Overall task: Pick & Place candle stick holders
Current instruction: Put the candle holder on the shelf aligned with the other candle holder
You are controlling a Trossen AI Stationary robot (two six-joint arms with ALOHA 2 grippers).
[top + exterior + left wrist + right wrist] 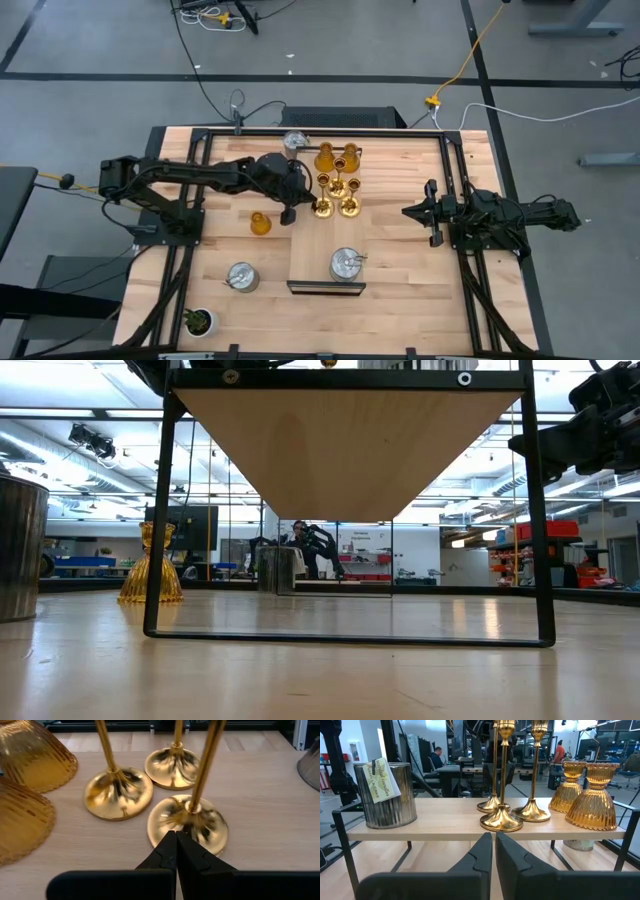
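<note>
Three gold candle stick holders (338,197) with thin stems stand on their round bases on a raised wooden shelf (318,250). Two amber holders (337,156) stand behind them, and a silver one (346,264) stands at the shelf's near end. Another amber holder (260,223) and a second silver one (242,277) stand on the table to the shelf's left. A third silver one (295,142) is at the far left of the shelf. My left gripper (176,839) is shut, and its tips are at the nearest gold holder's base (187,822). My right gripper (493,842) waits shut at the table's right, level with the shelf. My left gripper has its shut fingertips (170,840) at the rim of the nearest gold holder's base (165,827). It comes slanting down from the table's left. Nothing is between the fingers. I cannot tell whether the tips touch the rim. The holder stands upright on the shelf.
The shelf rests on a thin black frame (155,560) with open space beneath it. A small green potted plant (198,322) stands at the near left corner. Black rails (455,190) run along the table's sides.
</note>
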